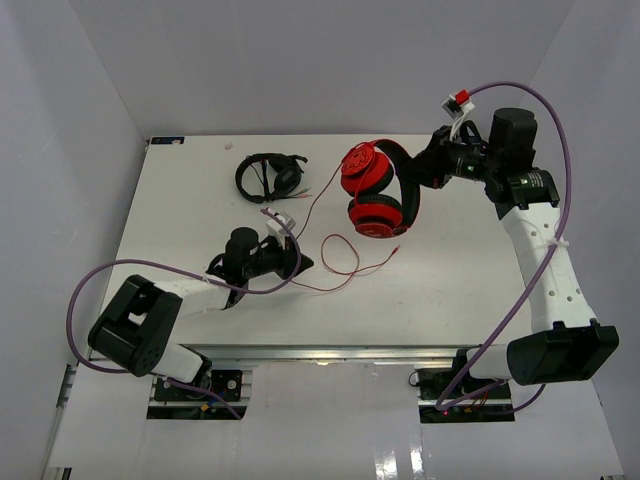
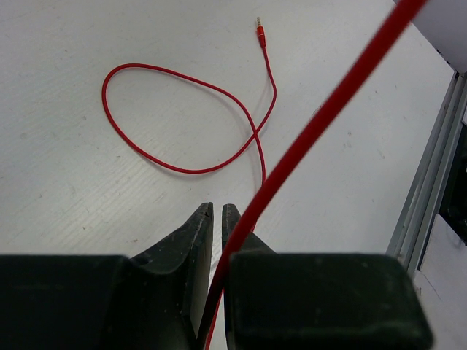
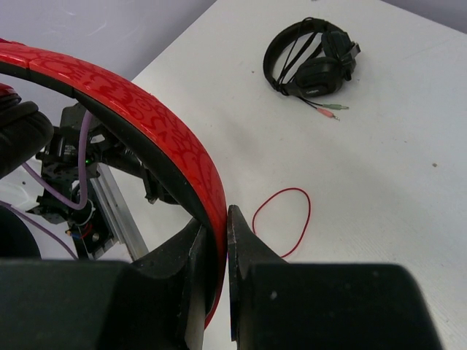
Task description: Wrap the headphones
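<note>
The red headphones (image 1: 375,188) are held up at the back right of the table. My right gripper (image 1: 418,172) is shut on their red headband (image 3: 157,127), which passes between the jaws in the right wrist view. Their thin red cable (image 1: 335,262) runs down to loops on the table, with the plug (image 2: 260,32) lying free. My left gripper (image 1: 300,262) is shut on the cable (image 2: 314,131), which runs taut up from between the jaws in the left wrist view.
Smaller black headphones (image 1: 269,177) lie at the back of the table, also seen in the right wrist view (image 3: 310,58). The table's metal front rail (image 2: 427,189) is close to my left gripper.
</note>
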You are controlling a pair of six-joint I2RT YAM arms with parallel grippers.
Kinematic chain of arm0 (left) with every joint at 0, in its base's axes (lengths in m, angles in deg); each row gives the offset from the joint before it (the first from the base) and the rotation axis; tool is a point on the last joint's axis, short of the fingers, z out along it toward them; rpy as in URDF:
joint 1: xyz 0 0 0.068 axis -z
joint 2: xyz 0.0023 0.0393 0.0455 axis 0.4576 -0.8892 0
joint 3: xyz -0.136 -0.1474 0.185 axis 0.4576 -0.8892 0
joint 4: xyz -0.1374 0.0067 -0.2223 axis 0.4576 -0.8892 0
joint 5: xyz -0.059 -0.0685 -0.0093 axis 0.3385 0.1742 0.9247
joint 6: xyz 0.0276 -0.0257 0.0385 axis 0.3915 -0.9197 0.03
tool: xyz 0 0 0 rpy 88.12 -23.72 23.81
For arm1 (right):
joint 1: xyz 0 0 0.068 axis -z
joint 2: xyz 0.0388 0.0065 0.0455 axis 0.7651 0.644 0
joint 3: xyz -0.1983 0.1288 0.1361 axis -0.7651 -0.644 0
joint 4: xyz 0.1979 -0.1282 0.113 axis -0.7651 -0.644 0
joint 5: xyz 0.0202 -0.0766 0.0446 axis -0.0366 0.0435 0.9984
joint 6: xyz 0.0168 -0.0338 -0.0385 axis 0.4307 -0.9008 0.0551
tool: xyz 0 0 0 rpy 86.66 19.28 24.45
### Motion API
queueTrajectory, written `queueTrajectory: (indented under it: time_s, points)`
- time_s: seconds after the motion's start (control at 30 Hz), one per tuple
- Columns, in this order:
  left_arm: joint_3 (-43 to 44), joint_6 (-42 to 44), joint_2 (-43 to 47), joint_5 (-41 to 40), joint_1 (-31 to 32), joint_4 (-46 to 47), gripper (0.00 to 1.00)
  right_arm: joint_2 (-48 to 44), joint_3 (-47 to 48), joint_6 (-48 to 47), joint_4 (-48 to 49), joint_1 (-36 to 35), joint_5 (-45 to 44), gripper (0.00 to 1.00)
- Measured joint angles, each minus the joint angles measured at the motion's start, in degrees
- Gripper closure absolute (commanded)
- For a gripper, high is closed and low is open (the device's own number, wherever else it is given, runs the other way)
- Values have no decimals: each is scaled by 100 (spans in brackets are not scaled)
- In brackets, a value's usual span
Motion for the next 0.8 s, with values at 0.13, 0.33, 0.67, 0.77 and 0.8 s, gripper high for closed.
queueTrajectory:
  time_s: [0.13, 0.33, 0.67, 0.77, 0.8]
  points:
    - [-4, -2, 0, -38, 31, 2, 80, 0, 99, 130, 42, 100, -52, 92]
    - [-57, -10, 0, -89, 91, 14, 84, 24, 124, 268, 69, 257, -170, 92]
    - [-98, -52, 76, -212, 194, -1, 100, 66, 155, 398, 104, 469, -475, 92]
    - [-103, -46, 216, -310, 281, -38, 100, 66, 154, 444, 106, 479, -704, 92]
    - [-103, -44, 283, -337, 324, -56, 100, 66, 154, 477, 116, 480, -814, 92]
